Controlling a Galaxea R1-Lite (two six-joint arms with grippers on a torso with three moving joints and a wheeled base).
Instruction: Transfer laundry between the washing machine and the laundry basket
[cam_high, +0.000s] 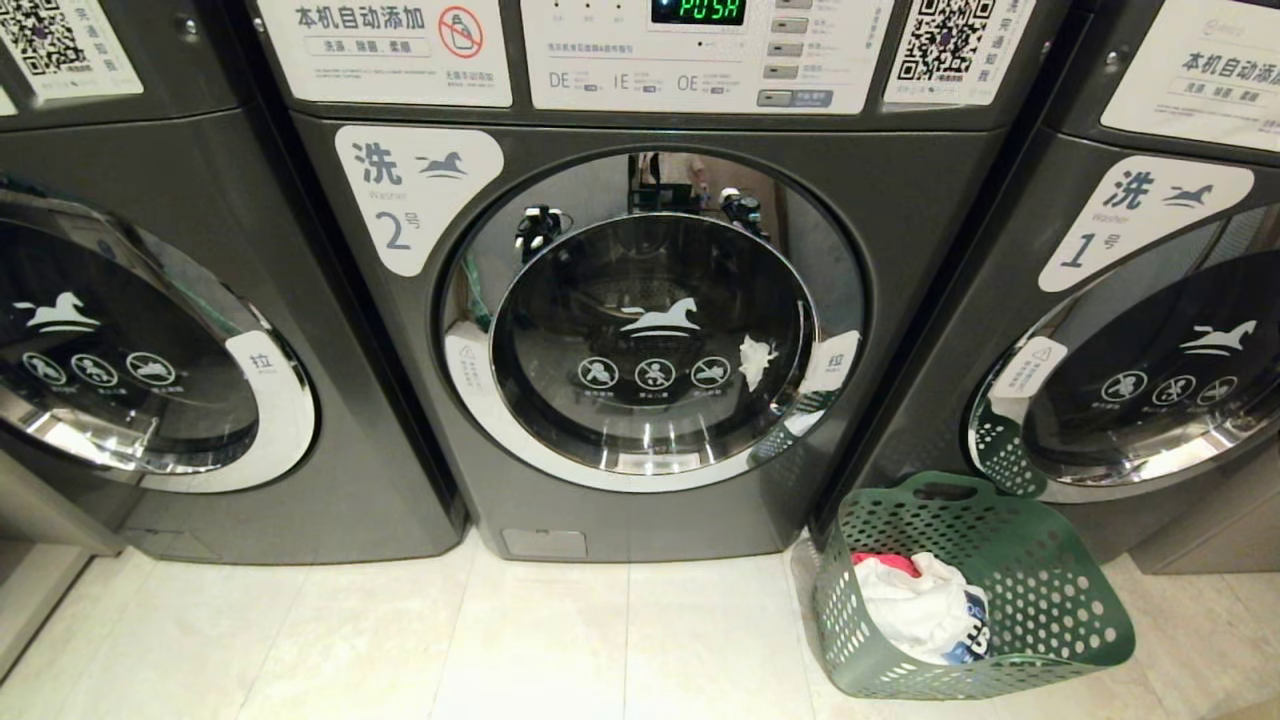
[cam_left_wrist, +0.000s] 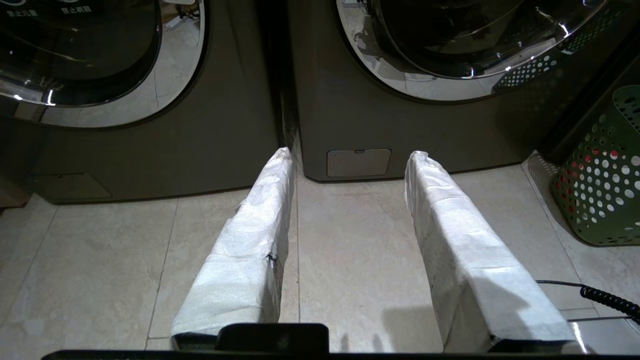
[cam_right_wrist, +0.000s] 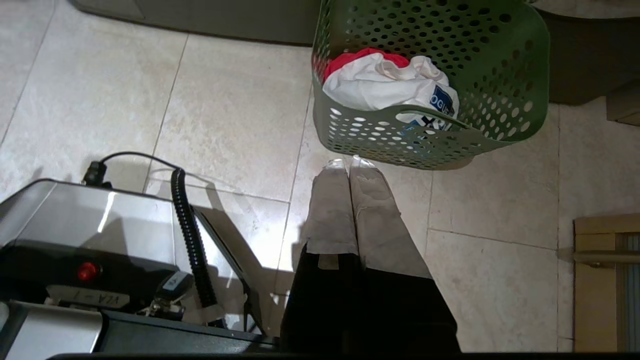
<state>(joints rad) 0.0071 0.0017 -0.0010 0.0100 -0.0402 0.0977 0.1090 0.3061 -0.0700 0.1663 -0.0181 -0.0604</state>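
Nearest, the right pincer (cam_right_wrist: 348, 162) hangs clenched and empty just short of the basket (cam_right_wrist: 500, 65) holding the laundry (cam_right_wrist: 380, 82), left pincer (cam_left_wrist: 350, 160) spread and empty; washing machine (cam_high: 640, 330) door shut, so opening it likely comes next.

I'm looking at pale beige floor tiles (cam_high: 560, 640) that are catching soft glare from overhead light. Dark grey neighbouring machines, number 1 (cam_high: 1150, 330) and another on the opposite side (cam_high: 150, 330), are standing flush in a row, their chrome door rings reflecting the room.
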